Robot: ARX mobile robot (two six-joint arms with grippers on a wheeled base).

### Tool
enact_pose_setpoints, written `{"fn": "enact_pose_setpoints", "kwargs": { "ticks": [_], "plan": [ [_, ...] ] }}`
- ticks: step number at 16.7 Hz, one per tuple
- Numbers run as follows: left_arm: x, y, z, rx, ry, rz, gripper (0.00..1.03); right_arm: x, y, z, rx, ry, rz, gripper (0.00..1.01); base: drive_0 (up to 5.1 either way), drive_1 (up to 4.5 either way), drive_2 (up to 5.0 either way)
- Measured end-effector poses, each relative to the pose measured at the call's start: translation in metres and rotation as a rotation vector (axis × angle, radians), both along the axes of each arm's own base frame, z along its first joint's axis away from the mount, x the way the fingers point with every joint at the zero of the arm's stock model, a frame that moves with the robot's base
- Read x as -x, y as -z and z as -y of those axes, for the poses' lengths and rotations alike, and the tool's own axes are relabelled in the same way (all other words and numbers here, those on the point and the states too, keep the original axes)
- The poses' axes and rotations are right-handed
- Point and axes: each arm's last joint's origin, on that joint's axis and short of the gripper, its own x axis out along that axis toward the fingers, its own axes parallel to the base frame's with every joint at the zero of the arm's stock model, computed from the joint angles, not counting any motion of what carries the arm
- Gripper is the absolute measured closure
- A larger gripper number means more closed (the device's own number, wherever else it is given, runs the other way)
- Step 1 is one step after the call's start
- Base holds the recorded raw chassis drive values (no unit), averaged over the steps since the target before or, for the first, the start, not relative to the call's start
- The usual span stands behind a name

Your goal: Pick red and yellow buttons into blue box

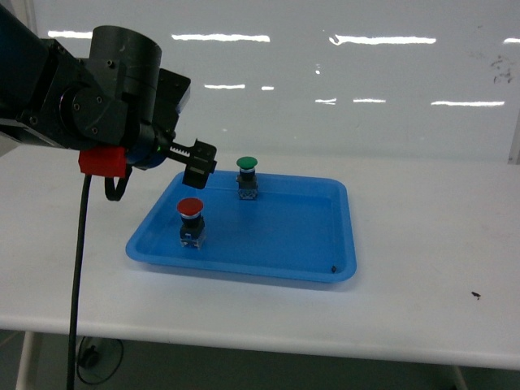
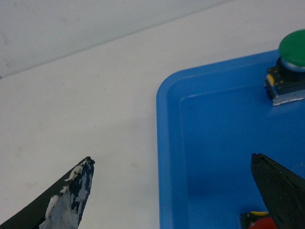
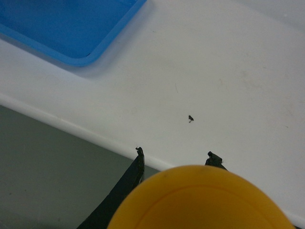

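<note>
The red button [image 1: 190,209] stands upright in the front left of a shallow blue tray [image 1: 317,244]. My left gripper [image 1: 197,162] hovers open just above and behind it, over the tray's left rim. In the left wrist view the left gripper [image 2: 171,160] has its fingers wide apart, and the red button [image 2: 264,223] peeks in by the right finger. My right gripper [image 3: 176,152] does not appear in the head view. In its wrist view it is shut on the yellow button [image 3: 200,200], held above the table's front edge. The blue box is out of view.
A green button [image 1: 246,165] stands at the back of the tray, also seen as the green button [image 2: 293,47] in the left wrist view. A black speck [image 1: 476,295] lies on the white table at the right. The tray corner [image 3: 62,28] lies far left of the right gripper.
</note>
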Motion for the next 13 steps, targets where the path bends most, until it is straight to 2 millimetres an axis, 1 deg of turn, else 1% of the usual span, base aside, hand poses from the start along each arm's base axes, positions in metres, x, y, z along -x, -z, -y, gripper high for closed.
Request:
{"fn": "enact_pose_setpoints", "kwargs": {
  "ticks": [2, 4, 6, 7, 8, 9, 10, 11, 13],
  "plan": [
    [0.000, 0.004, 0.000, 0.002, -0.001, -0.009, 0.05, 0.000, 0.000, 0.000, 0.000, 0.000, 0.000, 0.68, 0.0, 0.00, 0.0],
    [-0.001, 0.015, -0.005, 0.027, -0.028, -0.027, 0.05, 0.000, 0.000, 0.000, 0.000, 0.000, 0.000, 0.68, 0.0, 0.00, 0.0],
    [0.001, 0.019, -0.003, 0.094, -0.012, -0.037, 0.05, 0.000, 0.000, 0.000, 0.000, 0.000, 0.000, 0.68, 0.0, 0.00, 0.0],
    [0.002, 0.020, 0.000, 0.144, 0.008, -0.030, 0.05, 0.000, 0.000, 0.000, 0.000, 0.000, 0.000, 0.68, 0.0, 0.00, 0.0],
    [0.007, 0.026, 0.004, 0.301, 0.092, -0.104, 0.05, 0.000, 0.000, 0.000, 0.000, 0.000, 0.000, 0.68, 0.0, 0.00, 0.0],
    [0.009, 0.029, 0.003, 0.329, 0.115, -0.159, 0.05, 0.000, 0.000, 0.000, 0.000, 0.000, 0.000, 0.68, 0.0, 0.00, 0.0],
    [0.004, 0.028, 0.000, 0.327, 0.106, -0.143, 0.05, 0.000, 0.000, 0.000, 0.000, 0.000, 0.000, 0.68, 0.0, 0.00, 0.0],
    [0.004, 0.031, 0.000, 0.323, 0.100, -0.146, 0.05, 0.000, 0.000, 0.000, 0.000, 0.000, 0.000, 0.68, 0.0, 0.00, 0.0],
    [0.003, 0.040, 0.000, 0.317, 0.090, -0.165, 0.05, 0.000, 0.000, 0.000, 0.000, 0.000, 0.000, 0.68, 0.0, 0.00, 0.0]
  ]
}}
